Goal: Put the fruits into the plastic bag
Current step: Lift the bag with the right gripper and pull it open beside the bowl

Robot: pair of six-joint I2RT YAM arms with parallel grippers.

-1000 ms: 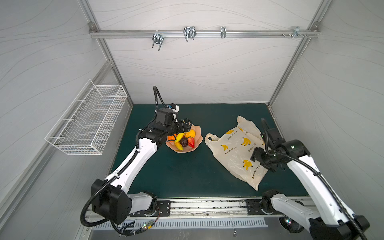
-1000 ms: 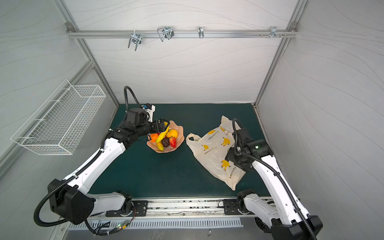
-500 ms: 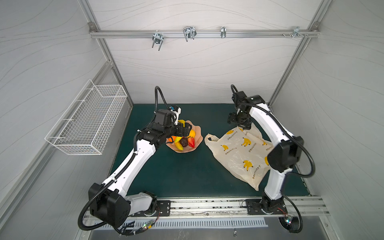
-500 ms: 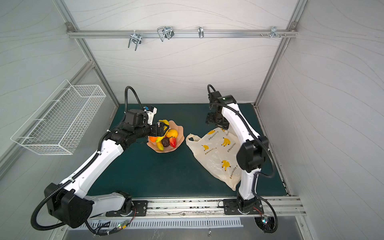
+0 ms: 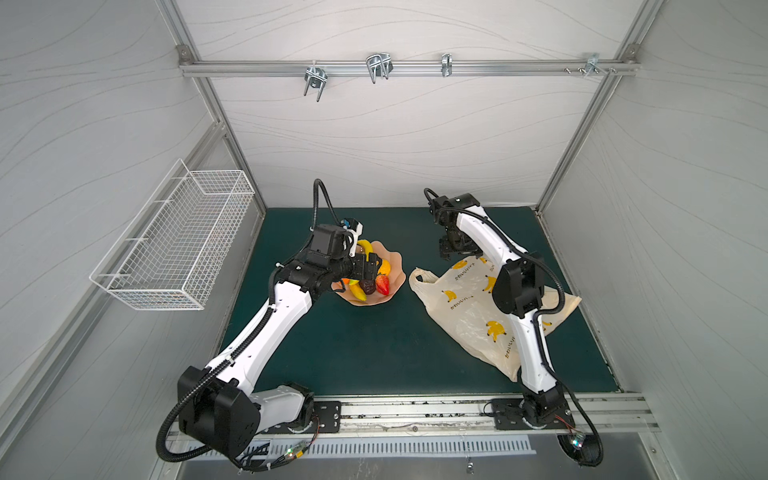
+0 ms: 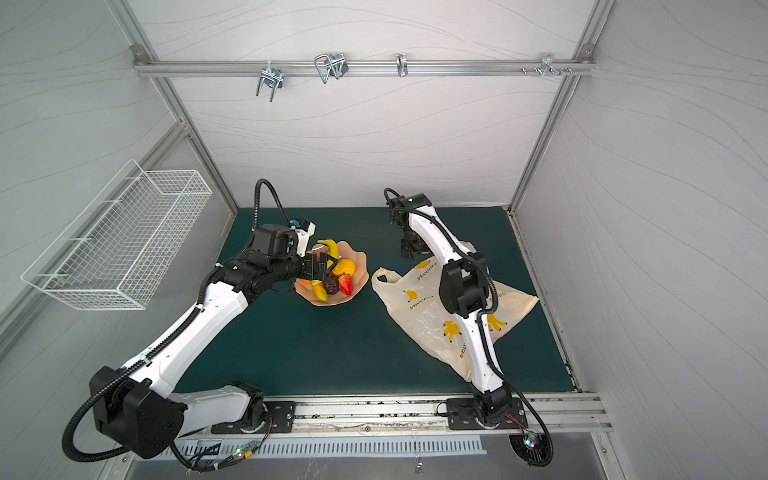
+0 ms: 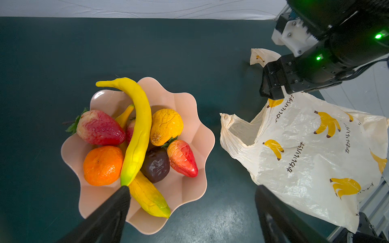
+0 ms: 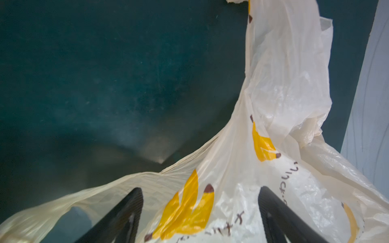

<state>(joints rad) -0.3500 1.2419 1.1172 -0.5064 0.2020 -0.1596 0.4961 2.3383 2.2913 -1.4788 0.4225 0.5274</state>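
Right arm [image 5: 484, 235] swung over crinkled bag [image 5: 461, 309] — glossy fruits [image 7: 137, 134] fill scalloped bowl [image 7: 185, 197].

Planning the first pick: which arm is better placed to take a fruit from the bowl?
Left. The left gripper hangs open over the bowl, beside the long banana; the right gripper is over the plastic bag.

The plastic bag [image 7: 311, 174] is looking thin, translucent and crinkled, its film catching a soft sheen. The pink bowl [image 7: 201, 136] is showing smooth, glossy moulded plastic. In it, the long banana [image 7: 139, 130] is looking smooth and satiny, the orange [image 7: 102, 165] finely pitted, the smaller strawberry [image 7: 182, 158] cracked and shiny, and the dark fruit [image 7: 156, 164] wrinkled and glossy. The table [image 7: 168, 48] is wearing a matt dark green covering with faint scuffs. The wire basket [image 5: 178, 245] is showing white-coated metal wire.
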